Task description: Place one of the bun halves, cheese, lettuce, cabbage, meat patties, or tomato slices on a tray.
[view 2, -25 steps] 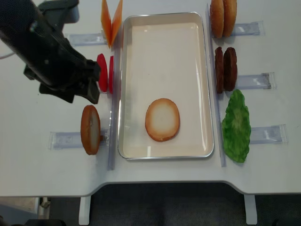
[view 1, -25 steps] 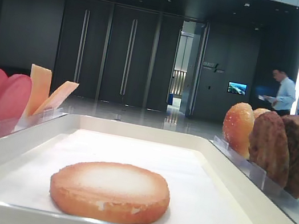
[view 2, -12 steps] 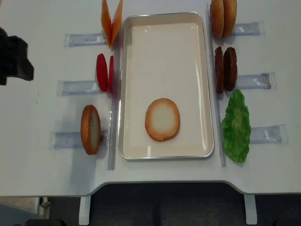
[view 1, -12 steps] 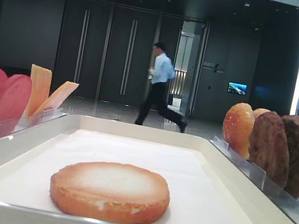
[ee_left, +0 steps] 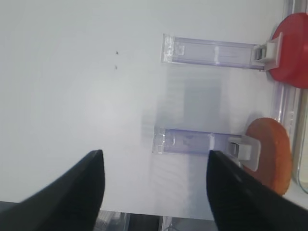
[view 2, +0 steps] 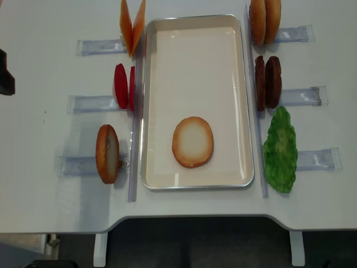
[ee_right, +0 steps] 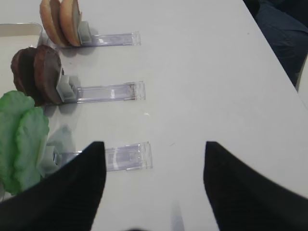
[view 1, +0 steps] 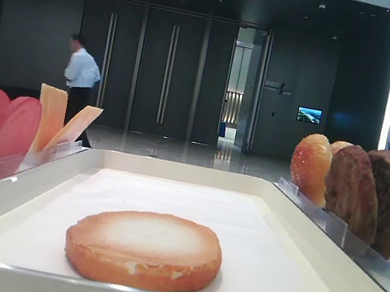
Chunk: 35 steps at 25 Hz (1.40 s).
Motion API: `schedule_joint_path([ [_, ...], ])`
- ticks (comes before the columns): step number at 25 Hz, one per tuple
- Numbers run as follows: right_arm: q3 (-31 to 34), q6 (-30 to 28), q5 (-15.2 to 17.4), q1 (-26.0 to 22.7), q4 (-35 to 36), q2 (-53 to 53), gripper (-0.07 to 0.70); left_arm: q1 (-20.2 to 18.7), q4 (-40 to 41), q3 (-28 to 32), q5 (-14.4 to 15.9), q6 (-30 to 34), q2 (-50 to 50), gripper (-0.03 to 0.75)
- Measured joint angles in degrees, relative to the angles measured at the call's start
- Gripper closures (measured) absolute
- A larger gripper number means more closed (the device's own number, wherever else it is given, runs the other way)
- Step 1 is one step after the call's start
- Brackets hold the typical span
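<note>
One bun half (view 2: 192,141) (view 1: 144,248) lies flat, pale face up, near the front of the white tray (view 2: 195,67). A second bun half (view 2: 107,153) (ee_left: 269,154) stands upright in a rack to the tray's left. Tomato slices (view 2: 124,86) and cheese (view 2: 132,25) stand further back on that side. On the right are meat patties (view 2: 268,81) (ee_right: 38,74) and green leaves (view 2: 280,149); lettuce or cabbage, I cannot tell. My left gripper (ee_left: 154,192) is open and empty over bare table left of the racks. My right gripper (ee_right: 151,183) is open and empty right of the racks.
Two glossy buns (view 2: 264,21) stand in the far right rack. Clear plastic racks (view 2: 92,103) stick out on both sides of the tray. A piece of the left arm (view 2: 4,72) shows at the table's left edge. A person (view 1: 78,88) walks in the background.
The left arm has pulled away from above the tomato slices to the table's left edge. The bun half on the tray has not moved. The background person walked leftward.
</note>
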Motion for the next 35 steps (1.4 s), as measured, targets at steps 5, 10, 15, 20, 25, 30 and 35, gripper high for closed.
schedule_joint_path([
  [5, 0.0, 0.0, 0.0, 0.0, 0.0, 0.0, 0.199, 0.0, -1.6, 2.57, 0.05, 0.39, -7.59, 0.211],
  [10, 0.0, 0.0, 0.0, 0.0, 0.0, 0.0, 0.199, 0.0, -2.44, 8.35, 0.32, 0.91, -17.05, 0.211],
  [15, 0.0, 0.0, 0.0, 0.0, 0.0, 0.0, 0.199, 0.0, -2.48, 13.78, 0.52, 1.32, -26.42, 0.211],
  [20, 0.0, 0.0, 0.0, 0.0, 0.0, 0.0, 0.199, 0.0, -2.5, 19.06, 0.34, 2.91, -33.63, 0.211],
  [25, 0.0, 0.0, 0.0, 0.0, 0.0, 0.0, 0.199, 0.0, -2.97, 25.21, -1.53, 4.25, -40.53, 0.211],
  [30, 0.0, 0.0, 0.0, 0.0, 0.0, 0.0, 0.199, 0.0, -4.53, 31.55, -3.2, 4.64, -48.5, 0.211],
  [35, 0.0, 0.0, 0.0, 0.0, 0.0, 0.0, 0.199, 0.0, -5.95, 33.1, -5.17, 6.54, -54.37, 0.211],
])
